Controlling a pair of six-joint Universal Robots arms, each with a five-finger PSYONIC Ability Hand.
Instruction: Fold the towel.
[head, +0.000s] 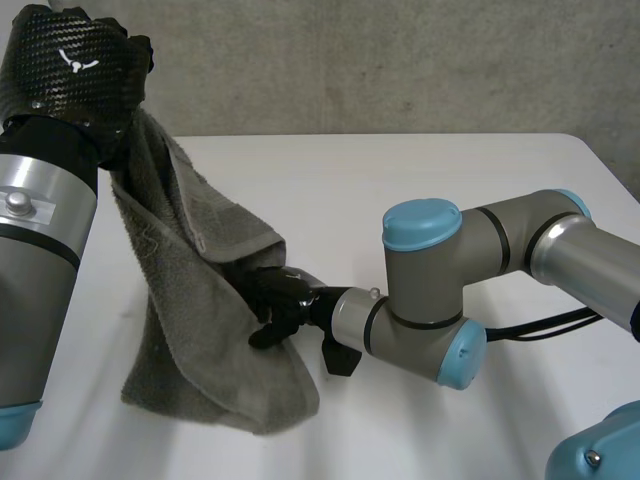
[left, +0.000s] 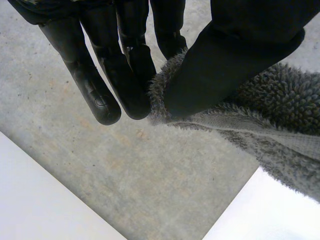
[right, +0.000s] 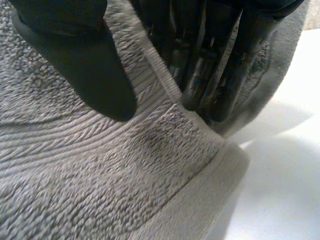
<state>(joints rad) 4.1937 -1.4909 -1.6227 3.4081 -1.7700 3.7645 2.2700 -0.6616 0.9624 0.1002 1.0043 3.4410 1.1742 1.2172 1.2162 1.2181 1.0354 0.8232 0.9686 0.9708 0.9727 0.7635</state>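
Note:
A grey towel (head: 190, 330) hangs from my left hand (head: 75, 70), which is raised high at the table's left side. Its lower end rests bunched on the white table (head: 400, 170). In the left wrist view, my left hand's thumb (left: 235, 55) pinches a corner of the towel (left: 280, 110) against the fingers (left: 125, 75). My right hand (head: 285, 300) reaches in low at the towel's right edge, about halfway down. In the right wrist view its thumb (right: 85, 60) lies on the towel's face (right: 100, 175), and its fingers (right: 210, 75) are behind the hemmed edge, pinching it.
The right arm (head: 450, 290) stretches low across the table from the right. Bare white table (right: 290, 175) lies beside the towel's edge. A grey concrete wall (head: 400, 60) stands behind the table's far edge.

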